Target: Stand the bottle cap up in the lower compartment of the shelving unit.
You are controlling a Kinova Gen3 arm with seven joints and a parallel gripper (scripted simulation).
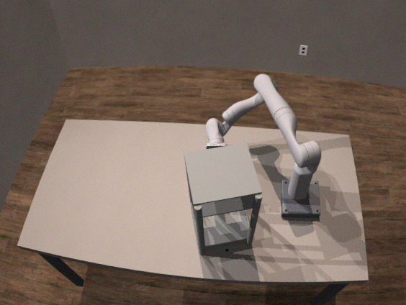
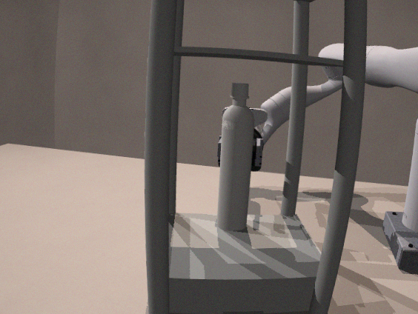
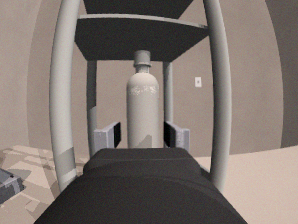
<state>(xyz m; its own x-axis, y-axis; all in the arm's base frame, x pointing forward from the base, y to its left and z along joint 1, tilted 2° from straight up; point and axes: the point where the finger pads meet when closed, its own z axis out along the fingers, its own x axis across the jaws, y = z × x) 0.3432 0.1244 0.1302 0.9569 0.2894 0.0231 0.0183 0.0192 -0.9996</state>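
The grey bottle (image 2: 236,159) stands upright, cap up, on the floor (image 2: 241,252) of the shelving unit's lower compartment, close to the edge on the arm's side. In the wrist view the bottle (image 3: 144,106) stands between the posts, just beyond the fingertips. My gripper (image 2: 238,155) is open, with one finger showing on each side of the bottle's body at mid height, on its near side in this view. The fingers do not press on the bottle. From above, the unit's top shelf (image 1: 221,173) hides the bottle and the gripper.
The unit's four posts (image 2: 159,155) and its middle shelf (image 3: 143,32) frame the compartment closely around the gripper. The arm's base (image 1: 300,203) is bolted to the table right of the unit. The table's left part holds nothing else.
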